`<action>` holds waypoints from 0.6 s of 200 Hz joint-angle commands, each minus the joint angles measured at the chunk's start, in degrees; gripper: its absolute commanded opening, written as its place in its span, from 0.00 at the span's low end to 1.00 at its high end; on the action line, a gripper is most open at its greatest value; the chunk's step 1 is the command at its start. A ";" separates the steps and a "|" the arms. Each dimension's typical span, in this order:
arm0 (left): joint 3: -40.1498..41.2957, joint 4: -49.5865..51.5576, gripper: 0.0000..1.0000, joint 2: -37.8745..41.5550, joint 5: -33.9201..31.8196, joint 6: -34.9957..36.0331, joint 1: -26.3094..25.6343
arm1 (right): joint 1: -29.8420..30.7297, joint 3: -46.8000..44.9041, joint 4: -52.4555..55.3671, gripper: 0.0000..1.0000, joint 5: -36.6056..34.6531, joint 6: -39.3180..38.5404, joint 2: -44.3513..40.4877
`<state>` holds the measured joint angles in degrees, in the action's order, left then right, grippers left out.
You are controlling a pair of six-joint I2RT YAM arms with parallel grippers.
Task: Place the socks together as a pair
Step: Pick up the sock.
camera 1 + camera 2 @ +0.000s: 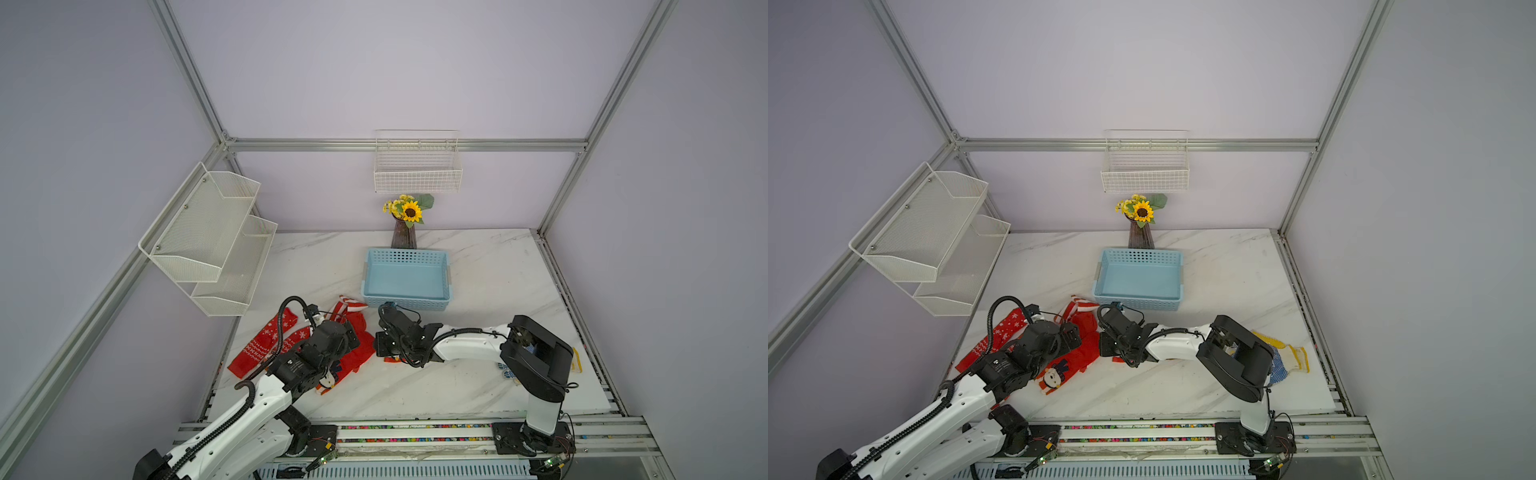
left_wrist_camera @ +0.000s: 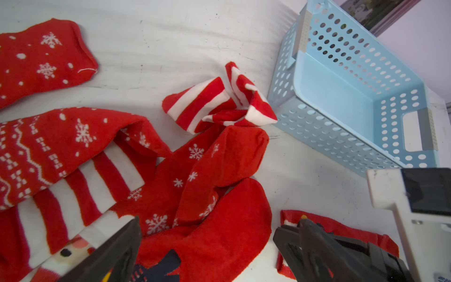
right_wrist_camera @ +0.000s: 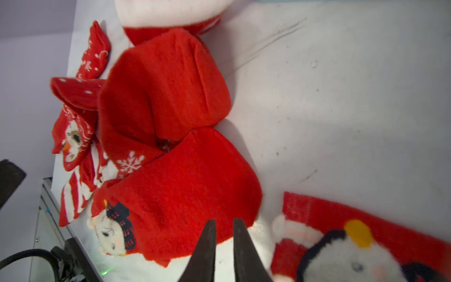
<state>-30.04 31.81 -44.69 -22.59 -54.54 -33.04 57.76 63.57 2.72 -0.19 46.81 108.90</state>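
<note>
1. Several socks (image 2: 185, 168) are lying bunched on the surface (image 1: 457, 390), just in front of the blue basket (image 1: 405, 305), which is sitting empty.
2. Two snowflake socks (image 1: 253, 351) are lying side by side, one off the heap and one at its edge, on the left arm's side (looking like a done pair, my read).
3. The left gripper (image 2: 210, 227) is hovering over the plain red part of the snowman sock (image 3: 175, 190). Its jaws are standing wide and holding nothing.
4. The right gripper (image 3: 224, 223) is hanging at that same sock's edge. Its jaws are sitting narrow with a slim gap, and nothing is visibly pinched between them.
5. A second figure sock (image 3: 324, 212) is lying flat just beside the right gripper, not touching the snowman sock.
6. Step in hand, as I'm reading it: bringing those two together. Both are showing a white figure with dark trim and a yellow spot, so they are probably mates. I can't confirm that, since the figure sock is running out of the wrist view.
7. Next move is calling for a low pinch on one layer only. The snowman sock is overlapping a snowflake sock, so a deep bite is risking dragging both.
8. After that it is calling for a short slide or lift to lay the sock along its mate, same direction.
9. Waiting for later: one striped sock (image 2: 210, 102) is sitting crumpled against the basket wall. Another striped sock (image 2: 73, 190) is lying tucked under a snowflake sock.
</note>
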 commanded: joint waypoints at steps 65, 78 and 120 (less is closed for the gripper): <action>4.48 -1.93 1.00 1.25 4.87 -4.98 6.61 | -0.01 7.89 6.37 0.26 -5.88 -1.28 6.88; 4.55 -1.93 1.00 0.81 5.32 -5.05 6.74 | -0.01 8.92 7.64 0.28 -6.09 -1.90 7.41; 4.97 -1.68 1.00 -0.55 5.52 -5.49 6.97 | -0.01 12.09 13.06 0.33 -8.66 -3.75 9.30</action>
<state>-26.33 30.92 -44.77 -16.80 -58.04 -26.63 57.76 73.95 10.13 -6.28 44.34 116.53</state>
